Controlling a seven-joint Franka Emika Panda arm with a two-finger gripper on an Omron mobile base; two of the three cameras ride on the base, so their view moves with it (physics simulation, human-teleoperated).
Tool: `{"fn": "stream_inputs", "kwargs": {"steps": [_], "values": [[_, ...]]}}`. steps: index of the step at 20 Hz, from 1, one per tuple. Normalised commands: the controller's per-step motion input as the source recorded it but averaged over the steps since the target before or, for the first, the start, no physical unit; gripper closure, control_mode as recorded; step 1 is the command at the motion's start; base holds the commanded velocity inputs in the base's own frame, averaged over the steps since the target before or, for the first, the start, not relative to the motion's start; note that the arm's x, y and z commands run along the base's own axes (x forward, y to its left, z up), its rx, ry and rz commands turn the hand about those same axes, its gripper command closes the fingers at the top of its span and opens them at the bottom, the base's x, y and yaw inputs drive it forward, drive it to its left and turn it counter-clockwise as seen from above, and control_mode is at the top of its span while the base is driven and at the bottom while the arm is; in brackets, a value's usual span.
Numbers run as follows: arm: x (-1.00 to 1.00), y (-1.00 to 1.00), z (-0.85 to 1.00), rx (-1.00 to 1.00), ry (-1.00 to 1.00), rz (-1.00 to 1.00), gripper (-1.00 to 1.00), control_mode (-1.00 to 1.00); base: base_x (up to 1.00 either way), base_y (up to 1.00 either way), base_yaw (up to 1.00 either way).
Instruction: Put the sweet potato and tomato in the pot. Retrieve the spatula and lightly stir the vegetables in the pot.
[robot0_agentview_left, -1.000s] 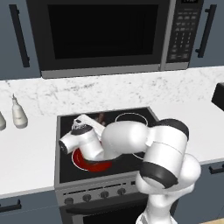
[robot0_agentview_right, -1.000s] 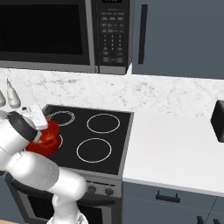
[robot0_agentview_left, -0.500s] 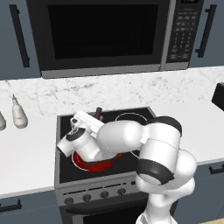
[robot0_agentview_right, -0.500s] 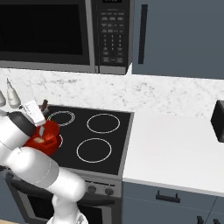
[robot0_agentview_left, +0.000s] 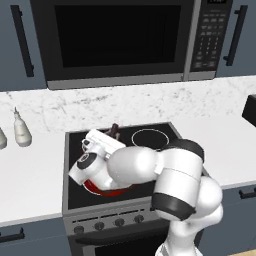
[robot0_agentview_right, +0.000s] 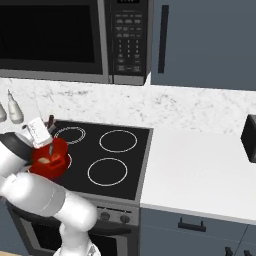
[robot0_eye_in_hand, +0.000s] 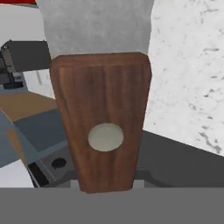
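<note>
Spatula (robot0_eye_in_hand: 100, 118) clamped within gripper (robot0_agentview_right: 48, 145)

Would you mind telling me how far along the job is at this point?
Done, at least partly: the pot on the stove's front left burner holds something pale; the tomato can't be made out. In hand: the gripper is shut on the spatula, above the pot. Left: stirring the vegetables lightly.
</note>
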Motion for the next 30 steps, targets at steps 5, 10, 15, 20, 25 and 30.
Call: {"fn": "stream_inputs", "kwargs": {"steps": [5,10,15,20,25,30], "values": [[-0.08,0.00,-0.10,-0.06,-0.03,0.28,1.00,-1.00,0.00,0.00,0.00],[-0.59,0.00,0.00,-0.07,0.00,0.35,1.00,-1.00,0.00,0.00,0.00],[-0.19,-0.13,0.11,-0.02,0.06,0.05,1.00,-1.00,0.00,0.00,0.00],[0.00,-0.36,0.24,0.00,0.00,-0.05,1.00,-1.00,0.00,0.00,0.00],[0.00,-0.05,-0.03,0.00,0.00,-0.28,1.00,-1.00,0.00,0.00,0.00],[-0.01,0.13,-0.07,0.00,0.00,-0.59,1.00,-1.00,0.00,0.00,0.00]]}}
